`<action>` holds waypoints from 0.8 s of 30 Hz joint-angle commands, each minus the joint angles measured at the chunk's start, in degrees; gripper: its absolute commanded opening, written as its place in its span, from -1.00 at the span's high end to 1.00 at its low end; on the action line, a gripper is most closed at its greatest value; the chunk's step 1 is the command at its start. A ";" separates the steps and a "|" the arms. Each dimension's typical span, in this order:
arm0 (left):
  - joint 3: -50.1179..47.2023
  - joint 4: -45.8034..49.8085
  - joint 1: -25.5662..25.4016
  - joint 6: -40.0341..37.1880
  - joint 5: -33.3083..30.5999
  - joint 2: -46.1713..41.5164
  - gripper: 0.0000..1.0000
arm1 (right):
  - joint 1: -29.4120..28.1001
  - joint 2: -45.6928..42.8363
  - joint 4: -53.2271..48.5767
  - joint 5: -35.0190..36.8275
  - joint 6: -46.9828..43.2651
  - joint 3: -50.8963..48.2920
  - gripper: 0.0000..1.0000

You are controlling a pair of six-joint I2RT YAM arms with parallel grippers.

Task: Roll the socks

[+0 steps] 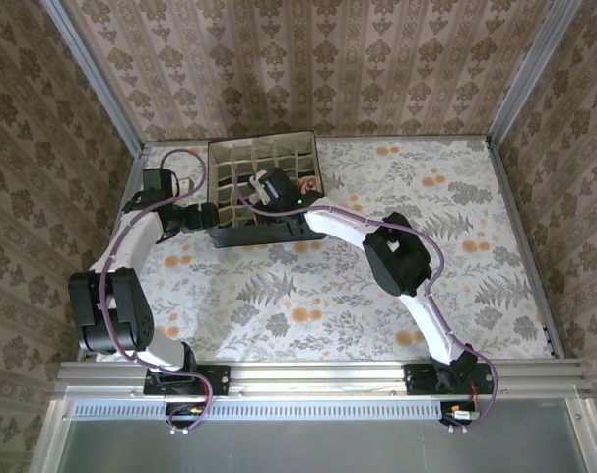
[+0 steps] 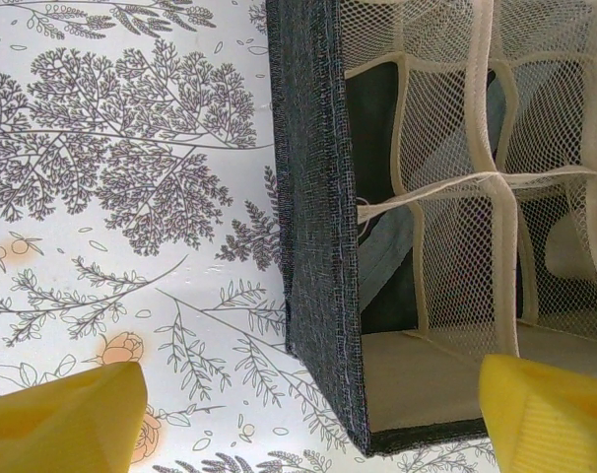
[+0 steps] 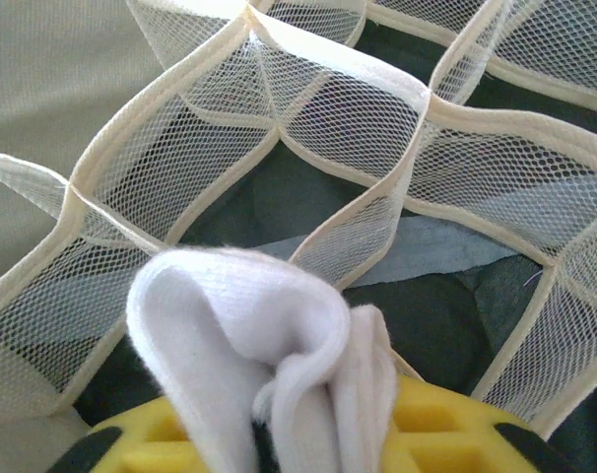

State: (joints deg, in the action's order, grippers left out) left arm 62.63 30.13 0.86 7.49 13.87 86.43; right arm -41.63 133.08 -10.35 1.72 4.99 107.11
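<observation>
1. Cream sock (image 3: pixel 249 345), folded into a soft wad, lay nearest the right wrist lens. It rested against a yellow finger (image 3: pixel 446 424) of the right gripper (image 1: pixel 267 187) and hung just above the open mesh cells below it.
2. Jaws of the right gripper: both fingers could be made out, one on each side of the fabric. Whether the jaws pinched the sock or stood apart from it could not be told.
3. Organiser (image 1: pixel 269 235): a dark fabric box divided by cream mesh partitions into a grid of cells. From above, it stood on the far part of the table, left of centre, with the right gripper reaching over its middle cells.
4. Left gripper (image 2: pixel 303 424): jaws wide and holding nothing. Its yellow fingertips (image 2: pixel 67 414) straddled the near left corner of the organiser's dark outer wall, one on the cloth side and the other on the cell side. Contact with the wall could not be determined.
5. Table (image 1: pixel 377 296): covered by a pale cloth printed with grey ferns and orange flowers.
6. Reddish-tan bundle (image 1: pixel 306 184): sat in a cell just to the right of the right gripper. It was too small in the overhead view to identify with certainty.
</observation>
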 commanded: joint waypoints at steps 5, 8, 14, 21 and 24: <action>0.90 1.75 0.51 -1.51 -0.94 0.30 -0.74 | 0.19 -2.91 0.89 -0.23 0.98 -4.07 -0.19; 1.34 2.24 0.72 -1.88 -1.38 -0.37 -0.74 | 0.20 -4.87 1.38 0.87 1.45 -4.38 -0.31; 2.39 3.35 0.77 -3.02 -2.17 -1.48 -0.75 | 0.34 -7.23 0.07 -0.34 2.21 -2.39 -0.51; 4.00 3.71 1.24 -6.11 -4.66 -4.43 -0.78 | 0.41 -10.11 -2.59 -1.03 0.73 1.33 -0.54; 3.31 2.43 1.76 -7.75 -4.88 -6.90 -0.78 | 0.54 -12.50 -3.53 0.93 0.21 1.47 -0.55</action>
State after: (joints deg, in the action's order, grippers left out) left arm 64.38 32.32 1.76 2.83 10.28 82.83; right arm -41.30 125.43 -11.53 1.26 6.15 106.48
